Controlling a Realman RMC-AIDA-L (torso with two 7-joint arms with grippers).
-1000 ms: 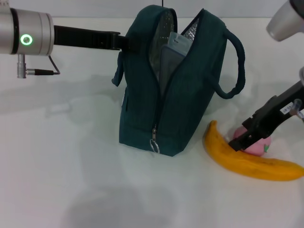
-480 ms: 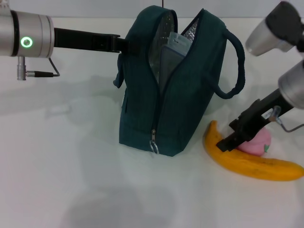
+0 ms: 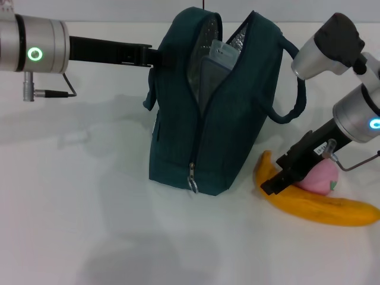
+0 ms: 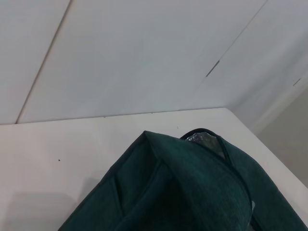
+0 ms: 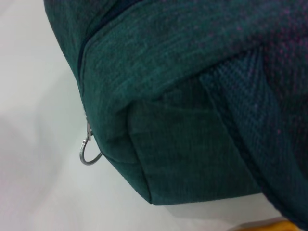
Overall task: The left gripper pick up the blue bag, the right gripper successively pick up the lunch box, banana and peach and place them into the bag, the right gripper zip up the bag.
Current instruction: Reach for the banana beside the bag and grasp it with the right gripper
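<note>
The blue bag [image 3: 208,119] stands upright mid-table with its zip open and silver lining showing. The lunch box [image 3: 217,62] sits inside it, its top visible through the opening. My left gripper [image 3: 153,56] reaches in from the left and is shut on the bag's upper left edge; the left wrist view shows only the bag's top [image 4: 192,187]. The yellow banana [image 3: 323,208] lies to the right of the bag, with the pink peach [image 3: 322,177] just behind it. My right gripper [image 3: 274,183] is low over the banana's left end, touching or nearly touching it.
The zip pull ring [image 3: 192,184] hangs at the bag's lower front corner, also seen as a zip pull ring [image 5: 89,150] in the right wrist view. The bag's right handle [image 3: 294,89] loops out toward my right arm. White tabletop [image 3: 89,225] stretches to the front and left.
My right gripper has slid left from the peach to the banana's left end, and the right arm has swung further into view. The bag and left arm stay put.
</note>
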